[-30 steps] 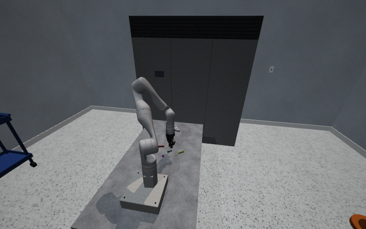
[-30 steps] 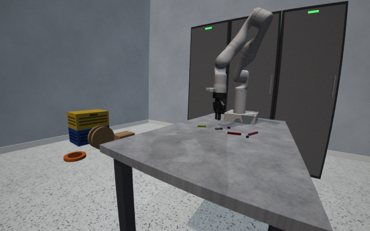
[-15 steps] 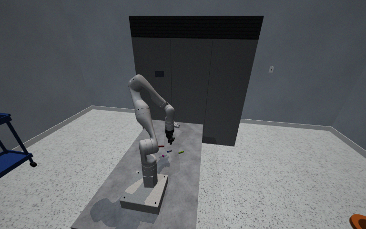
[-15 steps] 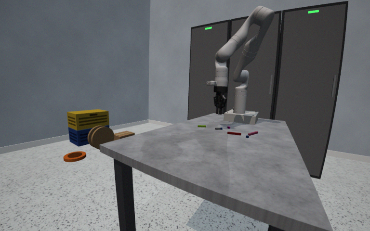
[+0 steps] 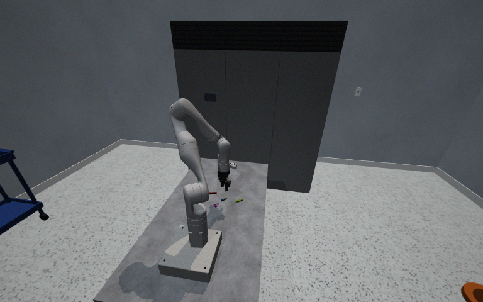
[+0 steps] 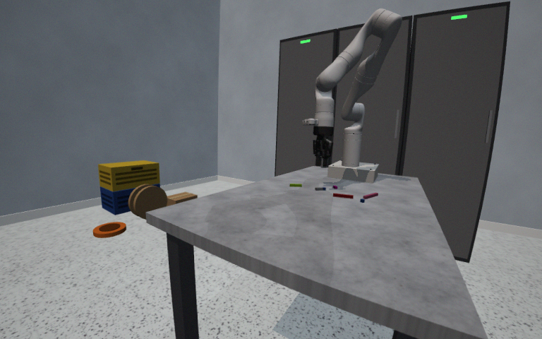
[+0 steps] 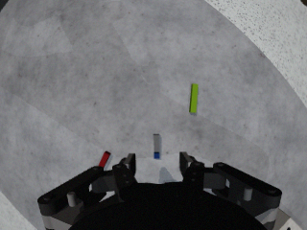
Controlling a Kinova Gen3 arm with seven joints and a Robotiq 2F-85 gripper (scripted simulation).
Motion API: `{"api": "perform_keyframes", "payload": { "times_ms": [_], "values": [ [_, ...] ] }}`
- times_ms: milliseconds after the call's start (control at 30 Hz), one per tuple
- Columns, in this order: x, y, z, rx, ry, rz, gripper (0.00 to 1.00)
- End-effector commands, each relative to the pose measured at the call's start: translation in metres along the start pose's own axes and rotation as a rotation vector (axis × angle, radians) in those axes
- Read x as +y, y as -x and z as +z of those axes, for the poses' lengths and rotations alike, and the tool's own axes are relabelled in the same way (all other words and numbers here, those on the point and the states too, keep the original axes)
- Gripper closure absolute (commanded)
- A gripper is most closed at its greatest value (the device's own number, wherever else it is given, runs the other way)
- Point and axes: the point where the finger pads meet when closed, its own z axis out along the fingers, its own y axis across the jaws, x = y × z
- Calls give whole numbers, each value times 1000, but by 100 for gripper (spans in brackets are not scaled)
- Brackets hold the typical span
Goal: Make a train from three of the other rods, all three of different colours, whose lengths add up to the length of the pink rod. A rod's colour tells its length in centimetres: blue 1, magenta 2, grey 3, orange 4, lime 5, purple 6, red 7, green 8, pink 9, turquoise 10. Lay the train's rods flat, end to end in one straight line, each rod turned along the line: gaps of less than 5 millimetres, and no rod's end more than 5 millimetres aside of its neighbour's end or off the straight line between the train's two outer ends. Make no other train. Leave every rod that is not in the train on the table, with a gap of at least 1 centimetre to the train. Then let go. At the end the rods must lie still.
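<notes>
My gripper (image 5: pixel 224 185) (image 6: pixel 322 156) (image 7: pixel 157 160) is open and empty, hanging above the grey table (image 5: pixel 242 249) (image 6: pixel 320 247) (image 7: pixel 96 57). Just below and ahead of it lies a short grey rod (image 5: pixel 223 199) (image 6: pixel 319 188) (image 7: pixel 156 141) with a small blue piece (image 7: pixel 156 155) (image 6: pixel 324 188) at its near end. A lime rod (image 5: pixel 239 201) (image 6: pixel 296 185) (image 7: pixel 194 99) lies apart from it. A red rod (image 5: pixel 212 192) (image 6: pixel 342 195) (image 7: pixel 106 159) lies on the other side. A magenta rod (image 5: pixel 215 205) (image 6: pixel 334 186) lies nearer the arm's base; the pink rod (image 6: pixel 370 195) and a small blue rod (image 6: pixel 362 200) lie by the red rod.
The arm's base block (image 5: pixel 192 260) (image 6: pixel 352 171) stands on the table near the rods. Dark cabinets (image 6: pixel 447 119) stand behind the table. On the floor are an orange ring (image 6: pixel 109 229), stacked crates (image 6: pixel 128 176) and a blue cart (image 5: pixel 14 206).
</notes>
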Motion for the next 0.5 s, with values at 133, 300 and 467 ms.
{"api": "perform_keyframes", "payload": {
  "times_ms": [133, 300, 467],
  "values": [
    [1, -2, 0, 1, -1, 3, 0],
    [31, -40, 10, 1, 0, 57, 0],
    [51, -60, 16, 1, -1, 88, 0]
  ]
}}
